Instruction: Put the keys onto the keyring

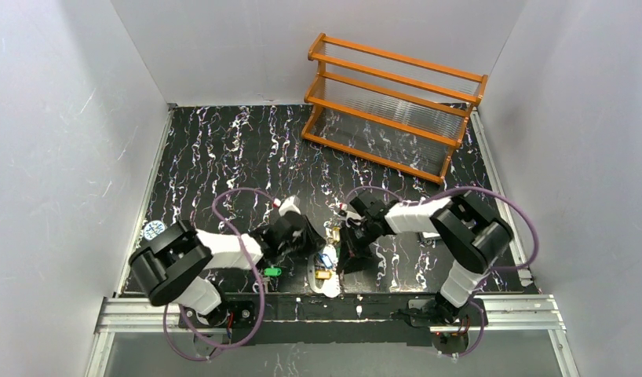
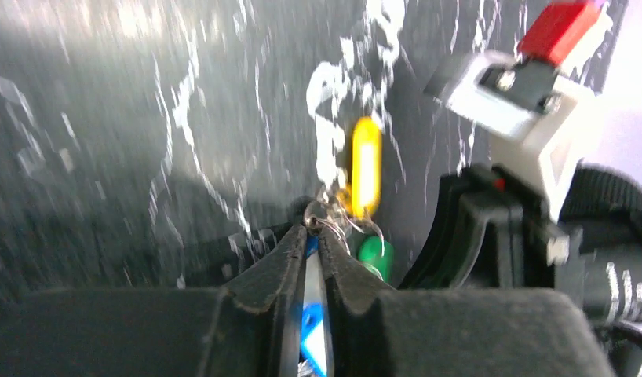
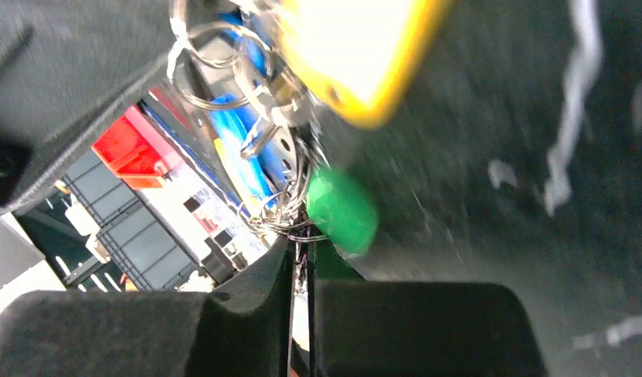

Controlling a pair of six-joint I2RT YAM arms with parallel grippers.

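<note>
The left pincer (image 2: 312, 228) is slightly open around a thin pale strip with blue beside it. This is judged to be the edge of the keyring (image 1: 327, 281), though blur leaves that unsure. The loop is presumably straddled this way so that it is kept steady and can be reached from the other side.

Tip to tip with it, the right pincer (image 3: 300, 239) is closed on the small wire rings from which the keys (image 1: 329, 253) hang. A grip on the wire rather than on a plastic head would let a ring be steered onto the loop.

At this end of the keyring a yellow key (image 2: 366, 166), a green key (image 3: 341, 208) and a blue key (image 3: 238, 149) are bunched together; whether any is threaded cannot be told.

Left of the keyring, under the left arm, a second green key (image 1: 272, 272) lies on the counter (image 1: 224, 157) — not yet gathered. A wooden rack (image 1: 396, 106) stands well beyond the keyring, and a small can (image 1: 152, 230) sits far to its left.
</note>
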